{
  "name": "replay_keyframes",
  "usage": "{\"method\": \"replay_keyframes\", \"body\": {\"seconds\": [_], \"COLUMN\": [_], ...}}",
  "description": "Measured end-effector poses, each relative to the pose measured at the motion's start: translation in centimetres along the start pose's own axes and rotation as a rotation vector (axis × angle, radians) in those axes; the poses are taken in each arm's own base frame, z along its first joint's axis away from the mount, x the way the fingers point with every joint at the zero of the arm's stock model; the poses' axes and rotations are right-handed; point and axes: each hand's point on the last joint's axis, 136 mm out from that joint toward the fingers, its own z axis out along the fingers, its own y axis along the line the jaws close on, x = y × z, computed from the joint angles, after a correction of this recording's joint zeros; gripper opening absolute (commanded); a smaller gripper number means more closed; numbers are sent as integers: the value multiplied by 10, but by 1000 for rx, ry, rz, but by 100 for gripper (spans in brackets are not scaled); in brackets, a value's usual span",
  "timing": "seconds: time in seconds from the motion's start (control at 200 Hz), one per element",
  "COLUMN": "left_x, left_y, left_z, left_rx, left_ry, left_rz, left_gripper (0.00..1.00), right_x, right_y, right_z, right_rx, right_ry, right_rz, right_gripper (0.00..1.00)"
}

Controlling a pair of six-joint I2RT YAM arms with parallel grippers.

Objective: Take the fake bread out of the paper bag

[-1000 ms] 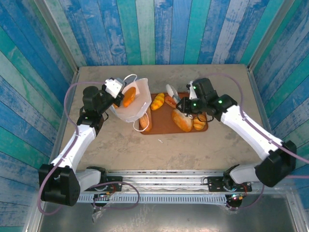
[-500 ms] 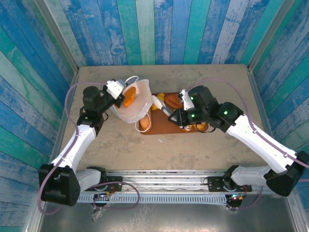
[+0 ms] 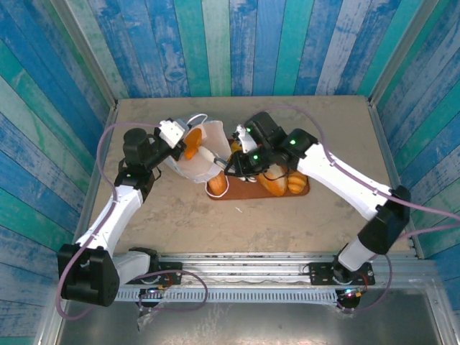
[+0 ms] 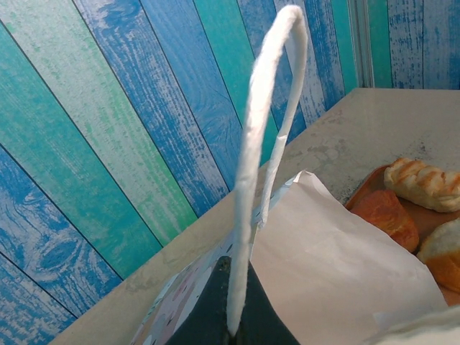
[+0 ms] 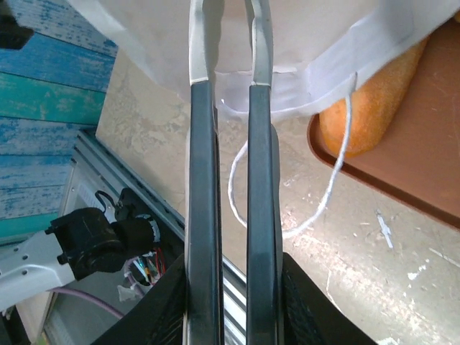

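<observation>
The white paper bag lies tilted at the tray's left end, and an orange fake bread shows in its mouth. My left gripper is shut on the bag's cord handle and holds it up. Dark fingers pinch the cord above the bag's paper. My right gripper reaches into the bag's open mouth. Its jaws stand a narrow gap apart with nothing between them, tips inside the bag. An orange loaf pokes out from under the bag's edge.
The reddish-brown tray holds several more loaves, among them one at its right end and one at its left end. A loose cord loop hangs over the table. Blue plank walls close in the back and sides.
My right arm has swung left from over the tray's middle into the bag's open mouth. The left gripper has kept still with the handle.
</observation>
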Motion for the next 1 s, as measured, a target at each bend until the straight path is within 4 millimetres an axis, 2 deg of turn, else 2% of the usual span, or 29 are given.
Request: {"method": "replay_keyframes", "body": {"seconds": [0.18,0.321,0.441,0.596,0.756,0.997], "left_x": [0,-1,-1,0,2,3], "left_y": [-1,-1,-2,-4,-6,-7], "left_z": [0,0,0,2,4,5], "left_rx": [3,7,14,28,37,46], "left_ry": [-2,-3,-7,-10,-9,-12], "left_rz": [1,5,8,6,3,3], "left_gripper": [0,1,1,0,0,0], "right_x": [-19,-33,-37,-38,-48,-61], "right_y": [-6,-20,-34,-49,-51,-54], "right_z": [32,59,77,89,95,108], "right_rx": [3,27,55,100,118,132], "right_ry": [57,92,116,131,112,93], "right_rz": [40,78,113,147,159,173], "right_gripper": [33,34,36,39,45,45]}}
